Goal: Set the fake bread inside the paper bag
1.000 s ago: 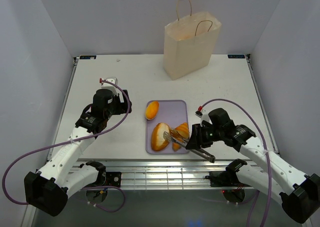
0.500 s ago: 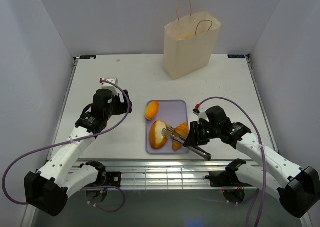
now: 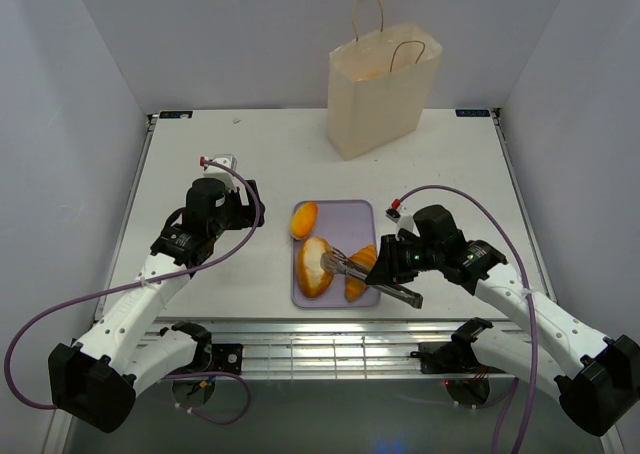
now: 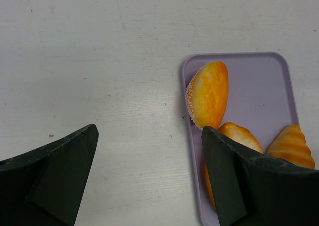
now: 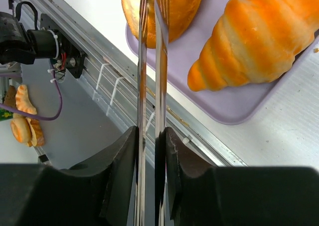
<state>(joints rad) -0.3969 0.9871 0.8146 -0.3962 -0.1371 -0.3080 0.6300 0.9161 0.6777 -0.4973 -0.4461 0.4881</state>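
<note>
The right gripper (image 3: 398, 272) is clenched on metal tongs (image 3: 362, 271), whose tips reach the near-left bread (image 3: 316, 267) on the tray (image 3: 350, 216). The left gripper (image 4: 149, 156) hangs released, left of the tray. The paper bag (image 3: 380, 94) stands upright at the far side of the table.

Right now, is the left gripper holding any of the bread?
No, the left gripper is open and empty, and the nearest roll lies on the lilac tray beside it.

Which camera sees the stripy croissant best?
The right wrist view: the croissant is close up, ridges clear. The top view shows it small beside the tongs; the left wrist view catches only part.
</note>
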